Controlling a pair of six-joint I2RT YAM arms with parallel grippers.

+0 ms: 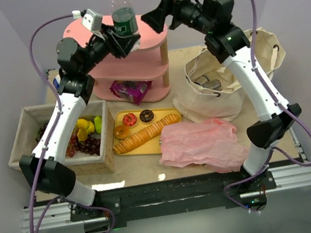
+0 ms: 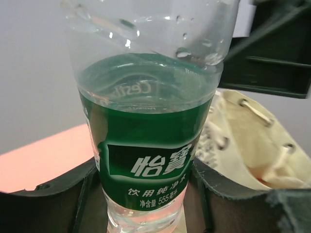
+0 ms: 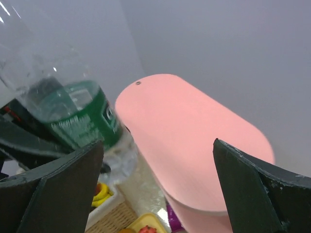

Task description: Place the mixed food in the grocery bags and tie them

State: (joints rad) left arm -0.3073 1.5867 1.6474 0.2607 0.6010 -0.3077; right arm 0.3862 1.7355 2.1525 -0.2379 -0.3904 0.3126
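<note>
Water bottle (image 1: 122, 11), green label, stands upright over the top tier of the pink shelf (image 1: 78, 29), near its middle. Long axis vertical, cap up. Its base hangs clear of the tier.

Left end effector (image 1: 125, 36): clenched on the bottle low on the label band. In the left wrist view both fingers (image 2: 53, 199) press its sides.

Right end effector (image 1: 153, 18): released, jaws wide with nothing between them. It sits just right of the bottle over the shelf's right end, and the shelf top shows through the gap in its wrist view, with the bottle at the gap's left.

Canvas bag (image 1: 212, 98): on the bench right of the shelf and nearer the arm bases, mouth open upward. Pink plastic bag (image 1: 202, 144): flat and crumpled, in front of the shelf, nearer the bases again.

Judgement: the move turns on passing the bottle from the left end effector to the right. The waiting right jaws suggest a handover, taken above the left's grip.
</note>
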